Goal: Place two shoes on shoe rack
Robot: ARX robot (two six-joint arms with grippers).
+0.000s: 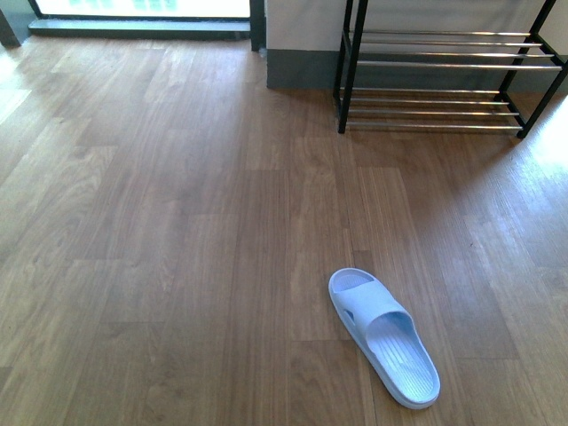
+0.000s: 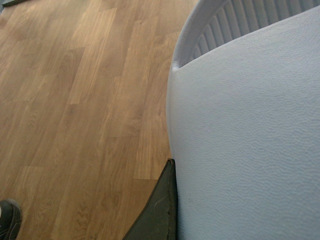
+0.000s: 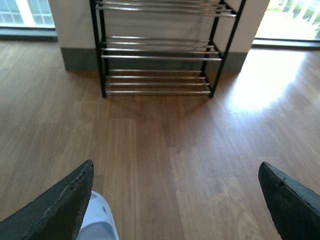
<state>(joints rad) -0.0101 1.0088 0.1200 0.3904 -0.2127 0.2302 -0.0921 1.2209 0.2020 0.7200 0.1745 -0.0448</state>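
Observation:
The shoes here are light blue slippers. One slipper (image 1: 383, 337) lies on the wooden floor at the front right, toe toward the shoe rack (image 1: 435, 80), which stands against the far wall with bare chrome shelves. Neither arm shows in the front view. My left gripper (image 2: 175, 180) is shut on another light blue slipper (image 2: 250, 140), held above the floor; one dark finger (image 2: 159, 212) presses its textured strap and the other is hidden. My right gripper (image 3: 176, 165) hangs open above the floor, facing the shoe rack (image 3: 157, 55), with a slipper's edge (image 3: 97, 222) beside one finger.
A grey-skirted wall section (image 1: 302, 53) stands behind the rack, and a bright window (image 1: 142, 9) is at the far left. A dark rounded object (image 2: 9, 220) sits on the floor at the corner of the left wrist view. Wooden floor (image 1: 177, 222) stretches between slipper and rack.

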